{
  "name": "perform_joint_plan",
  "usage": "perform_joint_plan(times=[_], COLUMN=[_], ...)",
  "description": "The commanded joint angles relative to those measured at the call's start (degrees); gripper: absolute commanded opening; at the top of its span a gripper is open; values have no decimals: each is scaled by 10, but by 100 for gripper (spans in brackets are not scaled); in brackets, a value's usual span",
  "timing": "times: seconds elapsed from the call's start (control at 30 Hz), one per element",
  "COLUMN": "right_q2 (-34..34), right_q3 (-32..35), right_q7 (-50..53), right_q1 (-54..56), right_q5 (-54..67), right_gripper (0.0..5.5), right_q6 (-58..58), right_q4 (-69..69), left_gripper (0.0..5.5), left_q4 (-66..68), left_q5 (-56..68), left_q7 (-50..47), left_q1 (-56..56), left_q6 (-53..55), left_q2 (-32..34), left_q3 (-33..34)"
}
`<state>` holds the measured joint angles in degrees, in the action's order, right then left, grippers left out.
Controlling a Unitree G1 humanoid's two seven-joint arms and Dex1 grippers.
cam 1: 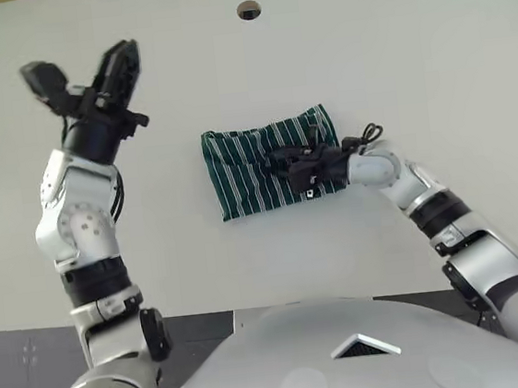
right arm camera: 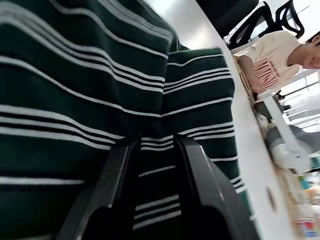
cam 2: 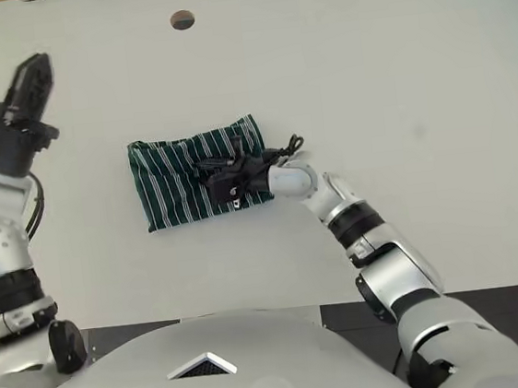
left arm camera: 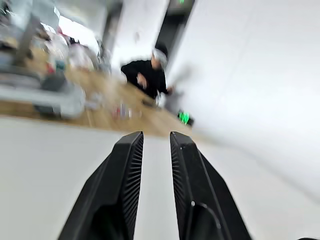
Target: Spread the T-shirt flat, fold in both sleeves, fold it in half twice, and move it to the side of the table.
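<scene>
Here the T-shirt [cam 1: 252,171], already a folded rectangle on the bench [cam 1: 431,65], lies under the narrowly parted right jaws, well apart from the empty, slightly parted left jaws; seemingly only the sideward move remains.

T-shirt [cam 1: 257,171]: dk green w/ thin white stripes, folded to a compact rectangle, several layers thick. Lies flat on white table [cam 1: 411,48], approx. mid-table, long side running L-R & slightly skewed, R end a bit farther from robot. Stripes run across the short side. Far R corner puckered, edges otherwise fairly straight.
</scene>
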<state>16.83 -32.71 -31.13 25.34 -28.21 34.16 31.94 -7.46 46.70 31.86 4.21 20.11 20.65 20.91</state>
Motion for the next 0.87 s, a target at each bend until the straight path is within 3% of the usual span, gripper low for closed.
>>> perform_joint_plan(times=[0.03,0.1,0.2,0.27,0.33,0.43,0.53,0.63,0.73,0.8,0.87], right_q2=[105,188,362,428,443,317,118,-56,-143,-178,-224], right_q3=[29,84,166,168,148,242,300,332,368,355,331], right_q7=[-21,-76,-207,-208,-113,4,77,31,2,57,180], right_q1=[60,89,124,149,191,275,246,184,117,75,13], right_q5=[-46,1,72,53,7,110,242,387,499,462,309], right_gripper=[121,121,121,121,121,121,121,121,121,121,121], right_q6=[-76,-114,-172,-203,-221,-87,104,82,-3,5,107], right_q4=[57,82,228,329,382,364,260,199,139,83,42], left_gripper=[98,98,98,98,98,98,98,98,98,98,98], left_q4=[-121,-127,-72,-34,37,119,208,264,278,239,187], left_q5=[46,33,4,-13,-71,-155,-261,-298,-387,-436,-410], left_q7=[-57,-73,-92,-110,-141,-140,-182,-223,-321,-352,-278], left_q1=[-52,-65,-49,-21,15,57,122,178,230,217,141], left_q6=[-38,-65,-99,-117,-152,-212,-315,-380,-408,-458,-521], left_q2=[-65,-104,-160,-171,-178,-189,-182,-179,-159,-146,-138], left_q3=[41,27,-3,-2,-8,-52,-67,-52,-50,-49,-79])
